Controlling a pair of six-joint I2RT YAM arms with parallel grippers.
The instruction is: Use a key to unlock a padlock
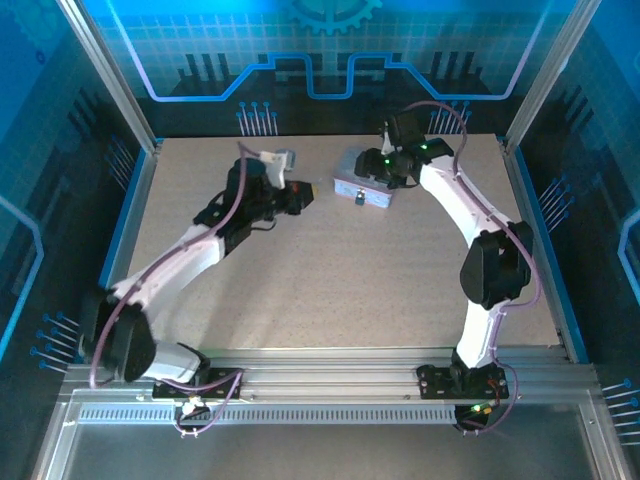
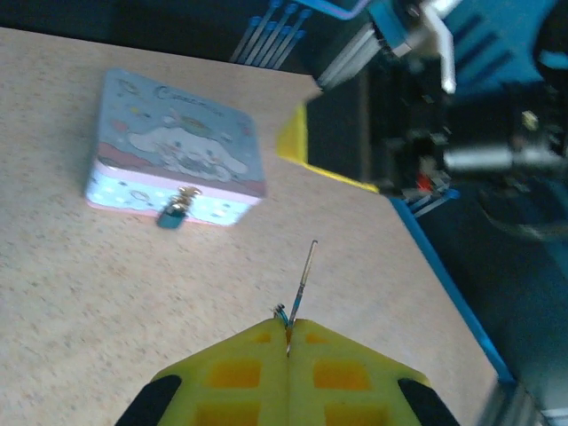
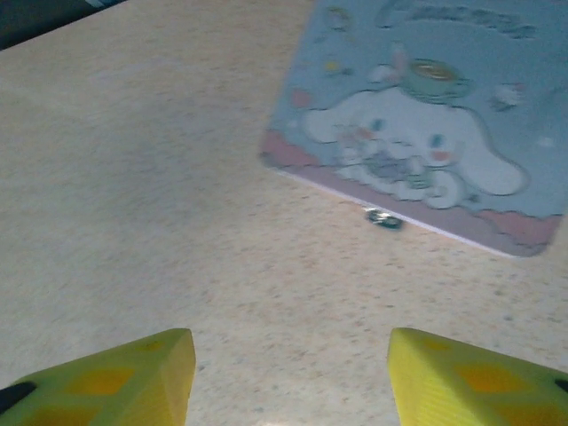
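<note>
The padlock point(image 1: 358, 199) is a tiny dark lock hanging at the front wall of the pale cartoon tin point(image 1: 366, 186) at the table's back middle. It also shows as the padlock point(image 2: 170, 213) on the tin point(image 2: 177, 146), and as a small dark padlock point(image 3: 383, 217) at the edge of the tin point(image 3: 417, 115). My left gripper point(image 2: 288, 324) is shut on the key point(image 2: 304, 275), a thin sliver sticking out past the yellow tips. The left gripper point(image 1: 312, 192) hovers left of the tin, apart from it. My right gripper point(image 3: 291, 355) is open, holding nothing, and this right gripper point(image 1: 375, 170) hangs high near the tin's front edge.
One yellow finger of the right arm point(image 2: 293, 142) stands higher than the tin. A blue rail point(image 2: 444, 266) and metal posts bound the table on the right side. Bare speckled tabletop point(image 1: 330, 290) spreads in front of the tin.
</note>
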